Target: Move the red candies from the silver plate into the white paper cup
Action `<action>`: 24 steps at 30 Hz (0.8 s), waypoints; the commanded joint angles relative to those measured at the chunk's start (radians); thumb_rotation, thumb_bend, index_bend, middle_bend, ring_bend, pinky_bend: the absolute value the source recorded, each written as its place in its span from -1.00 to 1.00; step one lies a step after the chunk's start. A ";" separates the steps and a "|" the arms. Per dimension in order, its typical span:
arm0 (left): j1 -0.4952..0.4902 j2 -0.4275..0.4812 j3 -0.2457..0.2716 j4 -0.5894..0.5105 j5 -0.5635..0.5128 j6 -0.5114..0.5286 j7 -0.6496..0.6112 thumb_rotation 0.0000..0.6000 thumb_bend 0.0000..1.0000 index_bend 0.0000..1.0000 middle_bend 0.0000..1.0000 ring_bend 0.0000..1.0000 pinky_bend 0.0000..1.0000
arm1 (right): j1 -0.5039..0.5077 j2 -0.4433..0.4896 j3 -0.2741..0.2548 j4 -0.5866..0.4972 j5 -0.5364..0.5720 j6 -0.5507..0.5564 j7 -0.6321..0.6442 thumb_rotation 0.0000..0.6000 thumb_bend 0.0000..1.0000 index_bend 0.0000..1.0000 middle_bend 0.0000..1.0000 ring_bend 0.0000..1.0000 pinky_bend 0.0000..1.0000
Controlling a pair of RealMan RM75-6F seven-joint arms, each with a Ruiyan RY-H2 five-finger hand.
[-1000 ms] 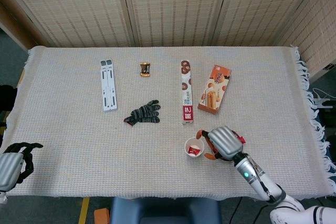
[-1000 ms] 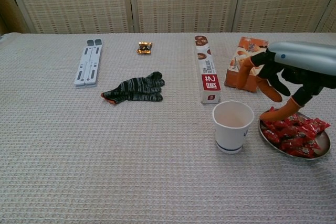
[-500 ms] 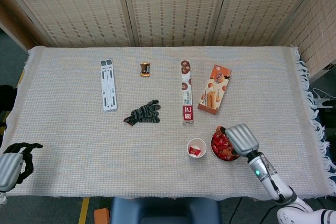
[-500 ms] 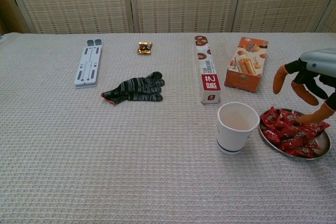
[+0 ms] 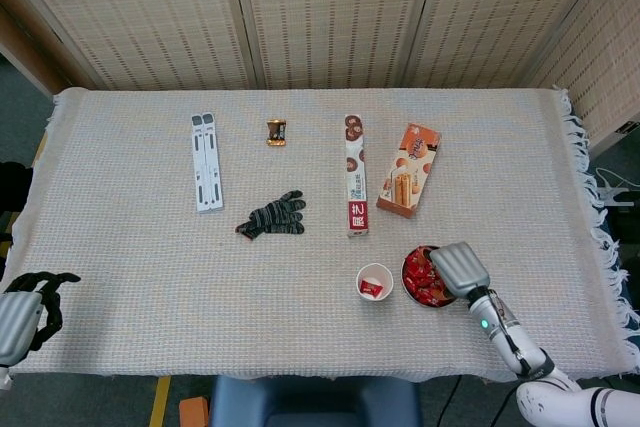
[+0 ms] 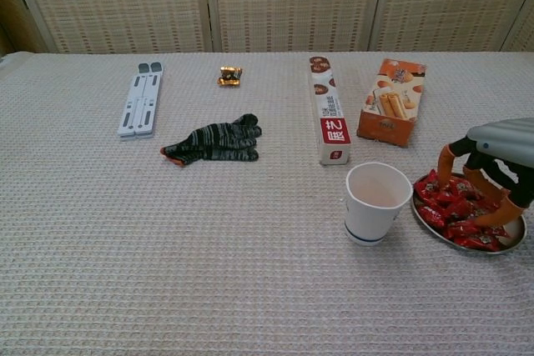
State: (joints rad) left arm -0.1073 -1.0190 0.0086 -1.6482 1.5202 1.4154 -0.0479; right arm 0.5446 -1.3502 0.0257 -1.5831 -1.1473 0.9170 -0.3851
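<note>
now our right hand [image 6: 488,174] dips spread fingers into the candies [image 6: 450,210]; cup [image 6: 377,202] just beside, two snack boxes [image 6: 390,101] behind, words too small.

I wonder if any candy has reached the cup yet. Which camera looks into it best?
The head view: it looks down into the white paper cup and shows a red candy inside. The chest view shows only its side and rim.

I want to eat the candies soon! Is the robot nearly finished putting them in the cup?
Not nearly. One red candy lies in the white paper cup. The right hand is reaching down into the pile of red candies on the silver plate; whether it grips one is unclear. Most candies remain there.
</note>
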 commanded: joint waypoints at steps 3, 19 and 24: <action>0.000 0.001 0.001 0.000 0.001 0.000 -0.001 1.00 0.27 -0.39 -0.23 -0.46 -0.53 | 0.007 -0.030 -0.005 0.043 0.017 -0.023 0.007 1.00 -0.68 -0.16 0.47 0.40 0.95; 0.000 0.002 0.001 0.000 0.000 -0.004 -0.004 1.00 0.27 -0.39 -0.23 -0.46 -0.53 | -0.006 -0.057 -0.012 0.100 -0.029 -0.001 0.054 1.00 -0.35 0.39 0.50 0.46 0.99; -0.001 0.003 0.001 -0.001 -0.001 -0.006 -0.004 1.00 0.27 -0.39 -0.23 -0.46 -0.53 | -0.014 -0.045 -0.010 0.084 -0.043 0.022 0.058 1.00 -0.34 0.45 0.51 0.47 1.00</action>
State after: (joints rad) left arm -0.1083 -1.0162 0.0098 -1.6492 1.5197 1.4095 -0.0514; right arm 0.5322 -1.3984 0.0152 -1.4948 -1.1874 0.9348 -0.3275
